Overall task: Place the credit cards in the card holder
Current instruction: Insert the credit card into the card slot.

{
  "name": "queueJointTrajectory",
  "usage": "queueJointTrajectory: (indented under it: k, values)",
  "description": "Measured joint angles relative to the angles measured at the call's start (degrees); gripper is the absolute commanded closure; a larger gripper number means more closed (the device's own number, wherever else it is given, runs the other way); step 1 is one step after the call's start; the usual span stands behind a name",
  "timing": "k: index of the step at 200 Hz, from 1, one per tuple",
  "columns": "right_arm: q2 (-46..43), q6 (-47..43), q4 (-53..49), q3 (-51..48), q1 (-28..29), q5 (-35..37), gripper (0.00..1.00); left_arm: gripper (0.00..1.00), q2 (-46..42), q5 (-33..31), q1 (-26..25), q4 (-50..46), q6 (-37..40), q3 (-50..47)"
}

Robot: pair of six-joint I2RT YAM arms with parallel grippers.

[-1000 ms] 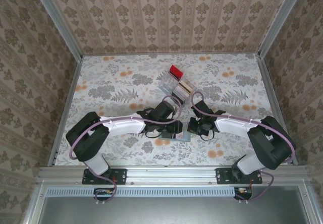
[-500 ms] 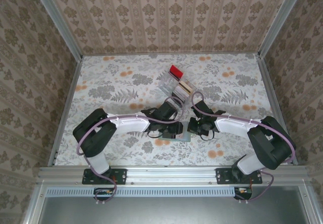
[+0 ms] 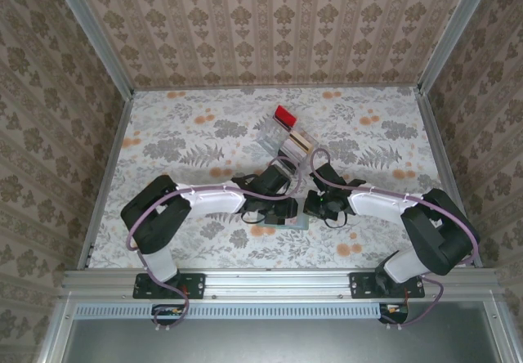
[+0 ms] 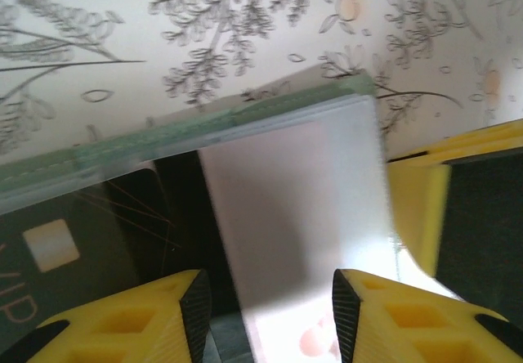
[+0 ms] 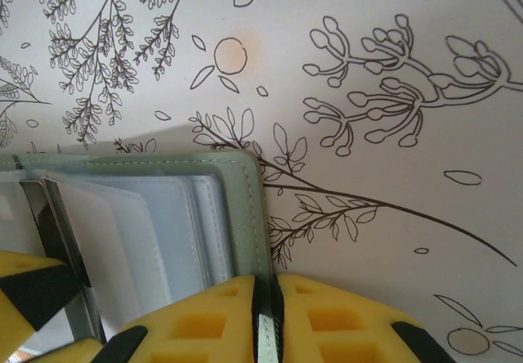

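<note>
We see the card holder (image 3: pixel 292 224) lying open on the floral bench (image 3: pixel 180 134), near the front edge and about midway between left and right, with both arms bent inward over it.

The right claw (image 5: pixel 265 285) is clamped on the card holder (image 5: pixel 245 183). Its two yellow fingers are pressed together on the right-hand edge of the sage-green cover. Just left of that edge we see clear, pale inner sleeves (image 5: pixel 155 232) fanned open.

The left claw (image 4: pixel 270 285) sits over the left part of the holder with its yellow fingers (image 4: pixel 131 322) standing apart. Between and beyond them lies a pale glossy sheet (image 4: pixel 294 199). We cannot tell whether it is a card or a sleeve, nor whether the claw grips it. Beside it on the left, a dark card (image 4: pixel 65 240) with a light chip lies inside the holder, under the green edge (image 4: pixel 163 142).

Farther back, well apart from the holder, we see a clear tray (image 3: pixel 274 134) with a red end piece (image 3: pixel 284 116). More credit cards (image 3: pixel 298 142) in tan tones are stacked at its right.
</note>
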Motion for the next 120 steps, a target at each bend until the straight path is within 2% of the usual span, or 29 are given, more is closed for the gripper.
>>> queueJointTrajectory:
  k: [69, 120]
  values:
    - [0.0, 0.0, 0.0, 0.0, 0.0, 0.0, 0.85, 0.49, -3.7, -2.9, 0.8, -3.4, 0.0, -1.4]
    - [0.0, 0.0, 0.0, 0.0, 0.0, 0.0, 0.85, 0.54, -6.5, -1.8, 0.7, -2.2, 0.8, -1.0]
